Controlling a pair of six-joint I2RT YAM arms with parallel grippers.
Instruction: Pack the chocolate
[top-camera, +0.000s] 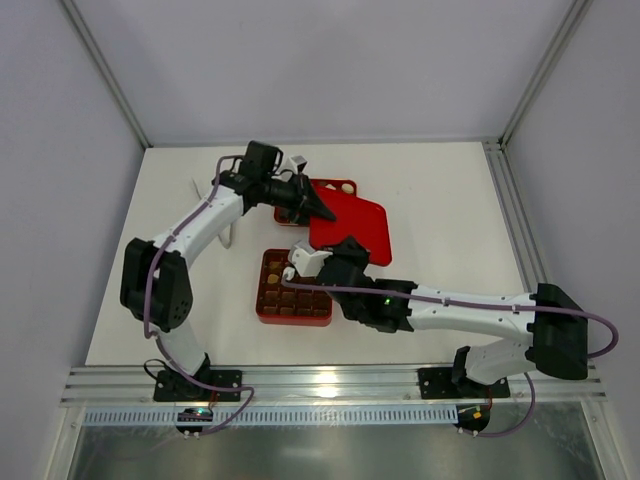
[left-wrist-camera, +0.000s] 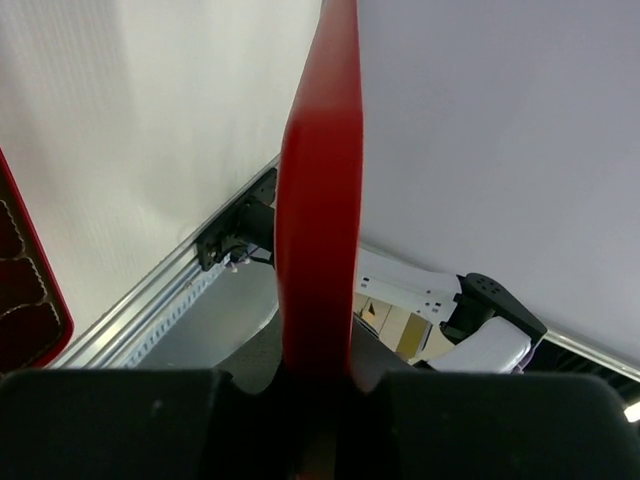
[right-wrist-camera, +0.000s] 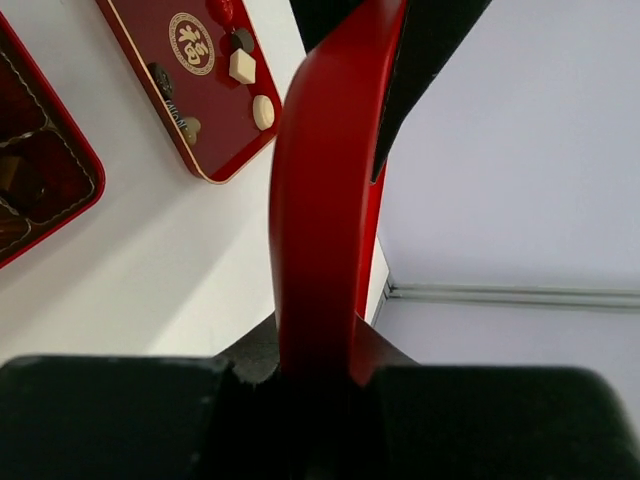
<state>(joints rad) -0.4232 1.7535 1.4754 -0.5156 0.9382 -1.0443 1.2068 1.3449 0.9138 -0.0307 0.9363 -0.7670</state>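
On my white table (top-camera: 440, 205) (plain pale walls (top-camera: 300, 60) all round), the left gripper (top-camera: 303, 203) is pinching the left edge of the red lid (top-camera: 352, 228). Chocolate (right-wrist-camera: 243, 66) lies loose on a flat red tray (right-wrist-camera: 205, 115) behind it, with more in the box (top-camera: 294, 290) nearer me. The right gripper (top-camera: 345, 252) is clamped on the lid's near edge.

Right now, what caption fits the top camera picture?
The left gripper and right gripper pinch a flat red square panel.
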